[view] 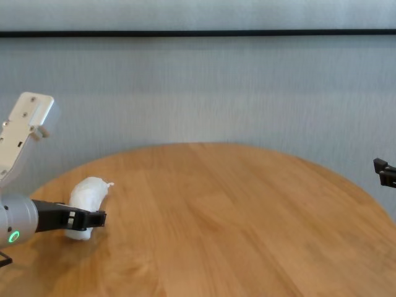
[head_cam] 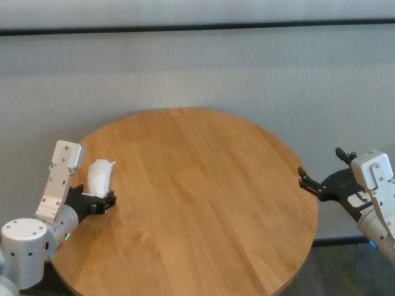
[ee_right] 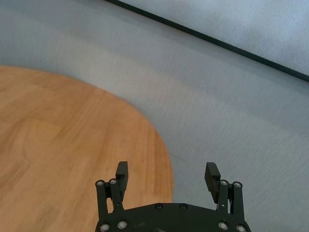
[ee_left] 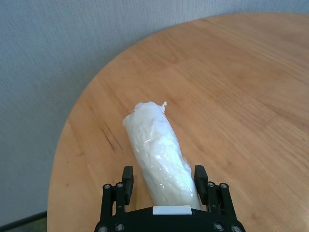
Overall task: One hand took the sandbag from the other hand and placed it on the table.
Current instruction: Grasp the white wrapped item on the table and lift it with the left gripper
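- Worktop (head_cam: 203, 203): round wooden top, warm orange-brown, grain visible; a short dark scuff mark near its left edge shows in the left wrist view
- Sandbag (ee_left: 161, 154): white, lumpy, sausage-shaped, in glossy clear plastic; lies on the worktop close to the left edge, its twisted tip pointing toward the far side; also seen at (head_cam: 99, 177) and (view: 86, 198)
- Left hand (ee_left: 166, 186): black, two-fingered, on a silver wrist with a green light; sits low over the worktop at the left edge, one finger on each side of the sandbag's near end; fingers (ee_left: 127, 181) stand close against the bag, yet whether they press it or leave a slight gap cannot be told
- Right hand (ee_right: 166, 175): black, two-fingered, on a silver wrist with a blue light; held just off the worktop's right edge, over the grey floor, well apart from the sandbag; fingers spread wide, nothing between them
- Writing: no brand, label or lettering readable on the sandbag, hands or worktop
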